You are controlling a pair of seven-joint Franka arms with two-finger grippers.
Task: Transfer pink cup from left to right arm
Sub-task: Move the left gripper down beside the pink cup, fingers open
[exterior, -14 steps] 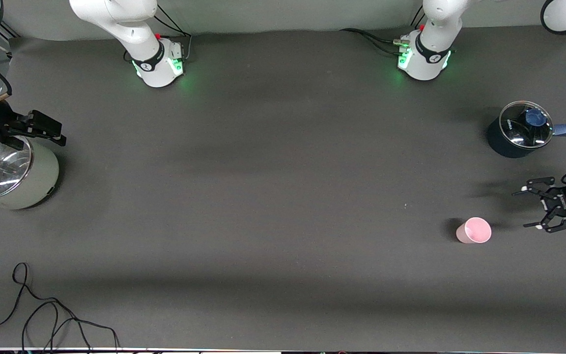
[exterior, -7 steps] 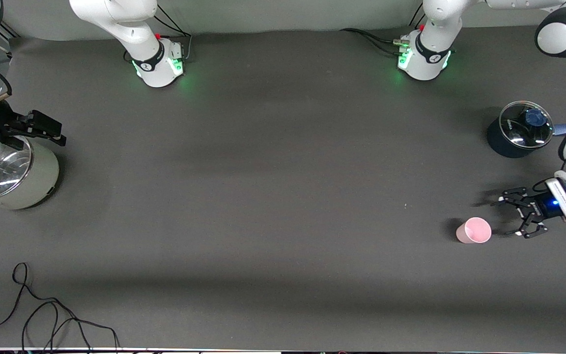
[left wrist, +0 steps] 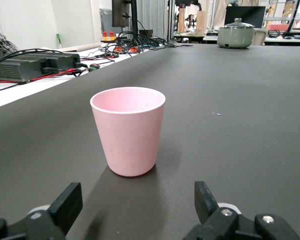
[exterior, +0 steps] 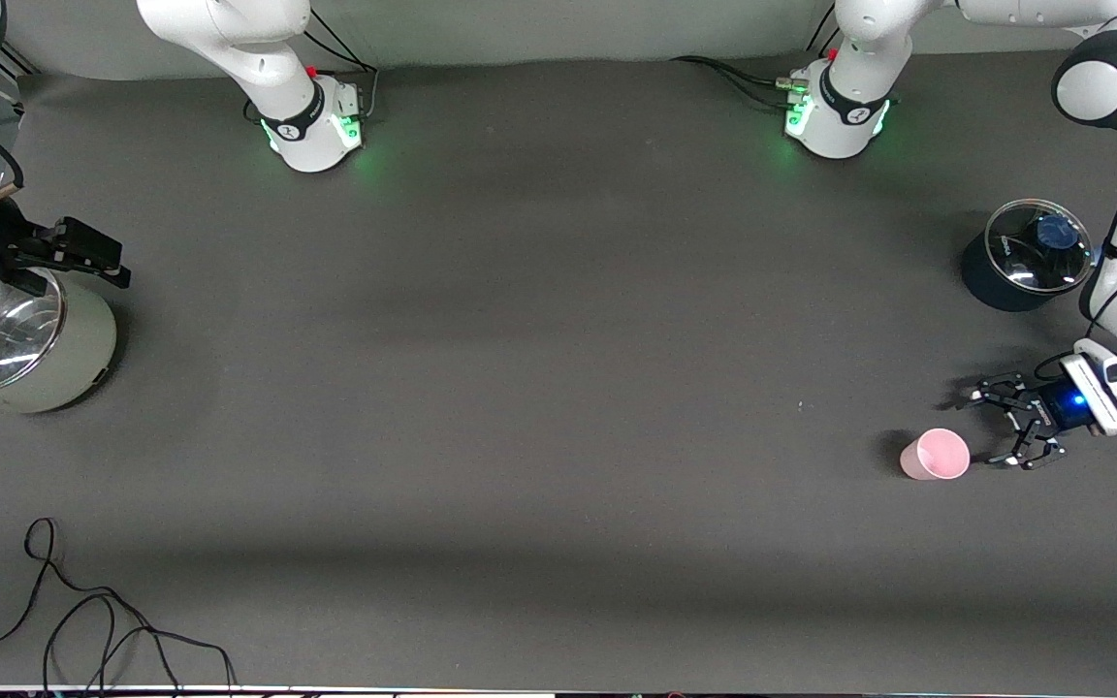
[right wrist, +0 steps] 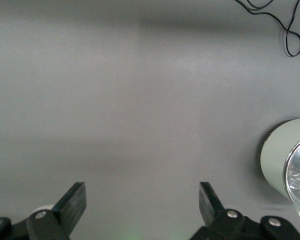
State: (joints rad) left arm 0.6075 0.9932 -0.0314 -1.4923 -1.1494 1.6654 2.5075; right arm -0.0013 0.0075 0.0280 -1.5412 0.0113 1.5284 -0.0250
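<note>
Front view shows the left gripper (exterior: 987, 429) low over the table (exterior: 539, 388) at the left arm's end, fingers spread wide and holding nothing, pointed at the pink cup (exterior: 935, 454). That cup stands upright on its base, mouth up, just ahead of the open fingertips and not yet between them; a narrow strip of bare tabletop separates cup and gripper. In the left wrist view the pink cup (left wrist: 128, 130) fills the middle ground, centred on the gap between the two black fingers (left wrist: 66, 206), with no writing or mark on its plain wall.

Beside the left arm, farther from the front camera than its gripper, sits a dark pot (exterior: 1022, 257) with a glass lid and blue knob. Whether its side carries any label can't be made out.

The right gripper (exterior: 74, 250) waits at the right arm's end of the table, over the edge of a pale green pot (exterior: 30, 344) with a glass lid. The right wrist view shows its fingers (right wrist: 72, 201) wide apart and empty above bare tabletop, the pale green pot (right wrist: 282, 160) off to one side and a loop of black cable (right wrist: 277, 22) ahead of it. No brand or lettering can be read on either gripper.
</note>
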